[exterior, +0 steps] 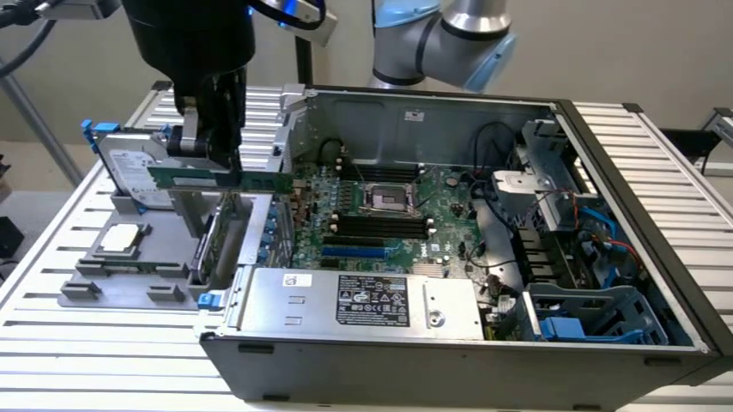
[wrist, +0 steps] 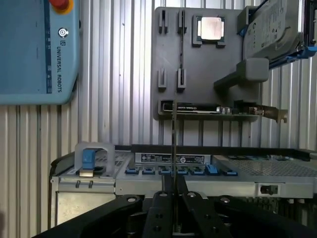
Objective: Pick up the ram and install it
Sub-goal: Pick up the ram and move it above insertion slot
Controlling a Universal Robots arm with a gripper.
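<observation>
My black gripper (exterior: 213, 159) hangs above the grey holder, to the exterior view's left of the open computer case (exterior: 458, 215). It is shut on the ram (exterior: 223, 178), a thin green stick held level and lifted free of the holder. Through the wrist camera the ram (wrist: 174, 144) appears edge-on as a thin line rising from between the shut fingers (wrist: 163, 206) of the gripper (wrist: 174, 198). The long black memory slots (exterior: 376, 227) lie on the motherboard inside the case, to the exterior view's right of the gripper.
The grey holder (exterior: 115, 275) carries a processor chip (exterior: 120, 239), a hard drive (exterior: 136, 167) and an upright expansion card (exterior: 218, 245). A power supply box (exterior: 355, 300) sits at the case's near side. A blue teach pendant (wrist: 37, 49) lies on the slatted table.
</observation>
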